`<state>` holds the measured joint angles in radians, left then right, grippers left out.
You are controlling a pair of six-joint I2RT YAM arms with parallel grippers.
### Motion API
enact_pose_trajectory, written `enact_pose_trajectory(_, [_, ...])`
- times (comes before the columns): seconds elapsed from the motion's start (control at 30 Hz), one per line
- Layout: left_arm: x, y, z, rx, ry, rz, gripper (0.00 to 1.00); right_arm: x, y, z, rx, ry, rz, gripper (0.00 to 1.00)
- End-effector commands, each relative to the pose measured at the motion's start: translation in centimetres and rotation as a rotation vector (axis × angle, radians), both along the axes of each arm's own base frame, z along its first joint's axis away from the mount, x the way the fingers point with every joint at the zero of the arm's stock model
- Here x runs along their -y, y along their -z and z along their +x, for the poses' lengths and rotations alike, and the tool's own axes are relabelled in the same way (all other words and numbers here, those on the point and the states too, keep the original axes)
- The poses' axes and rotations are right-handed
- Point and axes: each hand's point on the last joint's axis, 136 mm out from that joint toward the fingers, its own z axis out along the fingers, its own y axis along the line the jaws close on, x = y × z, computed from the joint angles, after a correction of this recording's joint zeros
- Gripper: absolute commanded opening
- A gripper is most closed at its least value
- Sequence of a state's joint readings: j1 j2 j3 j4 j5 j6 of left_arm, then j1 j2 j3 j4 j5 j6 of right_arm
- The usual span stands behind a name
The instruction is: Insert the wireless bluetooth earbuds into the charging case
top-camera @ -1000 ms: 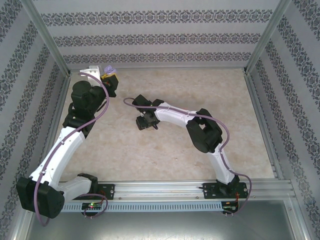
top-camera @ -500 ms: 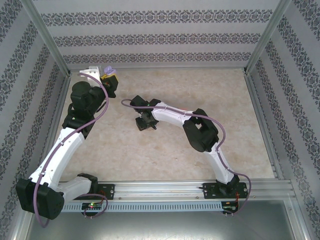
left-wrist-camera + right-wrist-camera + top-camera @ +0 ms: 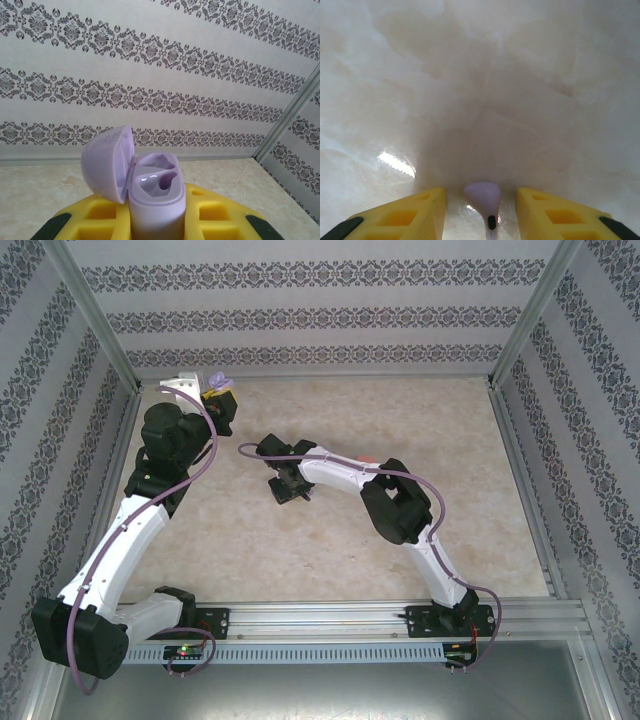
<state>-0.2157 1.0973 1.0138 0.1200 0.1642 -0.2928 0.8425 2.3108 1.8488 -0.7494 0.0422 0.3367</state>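
Obs., left claw (image 3: pixel 157 224): clenched on the lilac charging case (image 3: pixel 156 202). Case is upright, lid (image 3: pixel 107 162) swung open toward 9 o'clock, two wells showing. It is held at about 11 o'clock, high above the counter (image 3: pixel 420 420), by the far-left corner.

Obs., right claw (image 3: pixel 480 196): released, pads (image 3: pixel 420 214) straddling one purple earbud (image 3: pixel 483 194) with a gap on either side. The earbud lies on the counter, just to 9 o'clock of centre.

Case (image 3: pixel 156 197) in left tool (image 3: pixel 157 220), far-left; earbud (image 3: pixel 483 196) seemingly within right tool (image 3: pixel 481 215)
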Motion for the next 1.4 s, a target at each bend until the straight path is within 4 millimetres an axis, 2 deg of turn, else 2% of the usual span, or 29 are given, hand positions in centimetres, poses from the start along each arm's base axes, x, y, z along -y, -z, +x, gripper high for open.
enact_pose_trajectory(0.0, [0.2,-0.2,-0.4,0.012,0.02,0.008,0.0,0.3,1.0,0.2,0.007,-0.008,-0.042,0.42])
enact_pose_trajectory(0.33, [0.6,-0.2,-0.4,0.011,0.044,0.003,0.0,0.3,1.0,0.7,0.005,-0.005,-0.035,0.36])
enact_pose_trajectory(0.7, [0.9,-0.1,-0.4,0.006,0.061,-0.003,0.0,0.1,1.2,1.2,0.01,-0.005,-0.035,0.35])
enact_pose_trajectory(1.0, [1.2,0.2,-0.4,-0.001,0.077,-0.008,0.0,-0.1,0.8,1.5,0.017,-0.003,-0.026,0.25])
enact_pose_trajectory(1.17, [1.3,0.4,-0.4,-0.006,0.084,-0.006,0.0,0.0,0.1,1.5,0.027,0.0,-0.017,0.21])
enact_pose_trajectory(1.37, [1.5,0.7,-0.3,-0.016,0.097,-0.003,0.0,0.6,-2.5,1.7,0.066,0.023,0.023,0.21])
